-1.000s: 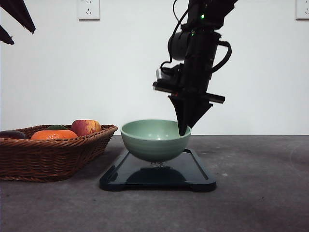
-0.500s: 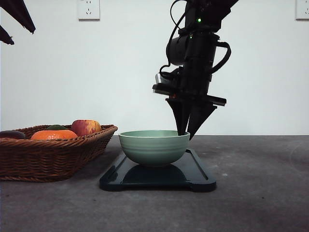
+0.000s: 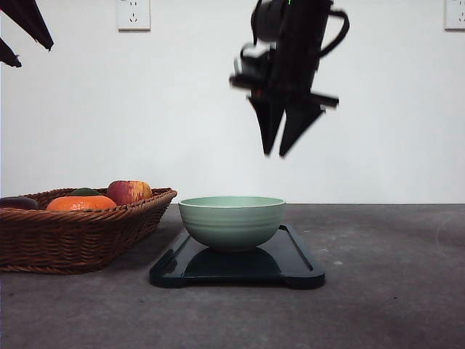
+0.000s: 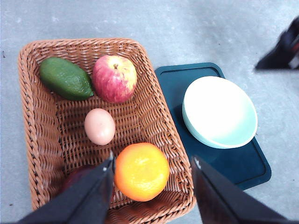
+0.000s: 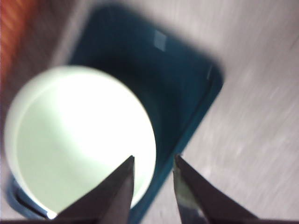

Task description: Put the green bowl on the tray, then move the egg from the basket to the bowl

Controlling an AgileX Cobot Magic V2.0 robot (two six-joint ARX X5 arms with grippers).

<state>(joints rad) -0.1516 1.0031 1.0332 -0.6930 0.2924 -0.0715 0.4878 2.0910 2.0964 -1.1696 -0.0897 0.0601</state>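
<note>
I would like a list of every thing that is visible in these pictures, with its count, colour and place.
green bowl: one, pale green, standing on the tray
tray: one, dark navy, on the table beside the basket
basket: one, brown wicker, on the table
egg: one, light brown, in the middle of the basket
apple: one, red and yellow, in the basket
orange: one, orange, in the basket
avocado: one, dark green, in the basket
wall sockets: two, white, on the wall
table: one, grey
left gripper: open, black, above the basket
right gripper: open, black, high above the bowl
</note>
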